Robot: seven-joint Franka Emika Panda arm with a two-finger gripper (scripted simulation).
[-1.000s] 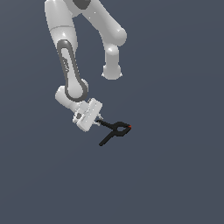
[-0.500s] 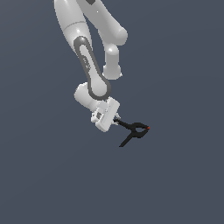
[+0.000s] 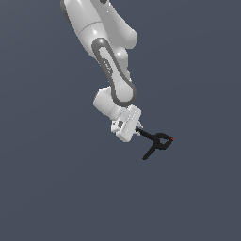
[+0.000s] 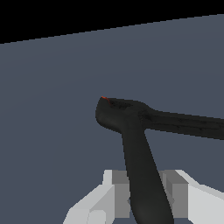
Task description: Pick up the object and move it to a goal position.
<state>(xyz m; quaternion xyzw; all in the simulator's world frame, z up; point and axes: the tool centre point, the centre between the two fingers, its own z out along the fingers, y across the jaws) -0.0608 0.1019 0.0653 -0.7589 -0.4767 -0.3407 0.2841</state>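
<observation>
The object is a small black spring clamp (image 3: pixel 158 141) with two thin splayed handles and a tiny red-orange tip. It hangs in the air off the end of my white gripper (image 3: pixel 138 130), which is shut on one of its handles. The other handle points down toward the exterior view's left. In the wrist view the clamp (image 4: pixel 135 144) fills the middle, one handle running down between my gripper (image 4: pixel 146 201) fingers (image 4: pixel 113 190), the second handle stretching off sideways.
Only a plain dark grey surface (image 3: pixel 197 197) shows around the arm (image 3: pixel 110 61). No goal marker or other object is in view.
The arm has carried the clamp steadily toward the exterior view's right and slightly lower, with the grip on the handle unchanged.
</observation>
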